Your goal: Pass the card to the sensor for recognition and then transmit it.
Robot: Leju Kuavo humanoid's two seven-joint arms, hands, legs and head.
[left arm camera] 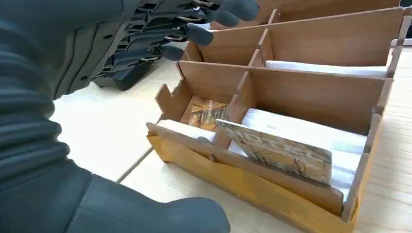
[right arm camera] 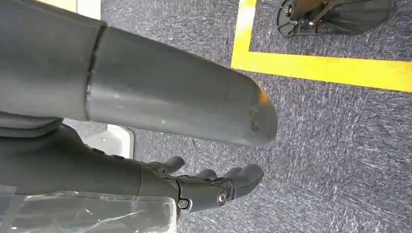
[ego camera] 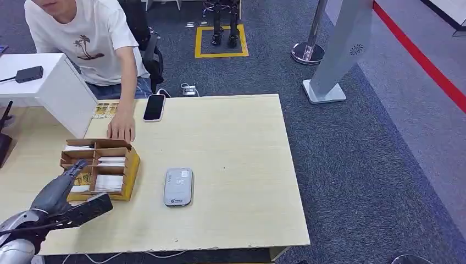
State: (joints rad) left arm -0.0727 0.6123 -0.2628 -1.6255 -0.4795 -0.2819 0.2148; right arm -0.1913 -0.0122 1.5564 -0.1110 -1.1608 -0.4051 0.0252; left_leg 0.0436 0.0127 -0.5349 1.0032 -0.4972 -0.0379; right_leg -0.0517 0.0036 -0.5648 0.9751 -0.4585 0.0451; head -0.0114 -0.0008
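A wooden card box (ego camera: 131, 175) with several compartments sits on the table's left side. White cards and a yellow patterned card (left arm camera: 279, 151) stand in its near compartments. My left hand (ego camera: 68, 199) hovers at the box's near left corner, fingers apart, thumb (ego camera: 90, 210) stretched toward the table, holding nothing. The same hand (left arm camera: 77, 73) fills the left of the left wrist view, fingertips above the box. A grey card sensor (ego camera: 178, 187) lies flat just right of the box. My right hand (right arm camera: 204, 187) hangs over carpet, fingers extended, empty.
A person in a white T-shirt (ego camera: 88, 38) sits behind the table, one hand (ego camera: 122, 127) resting on it just beyond the box. A black phone (ego camera: 154, 106) lies near the far edge. A white stand (ego camera: 60, 88) is at the far left.
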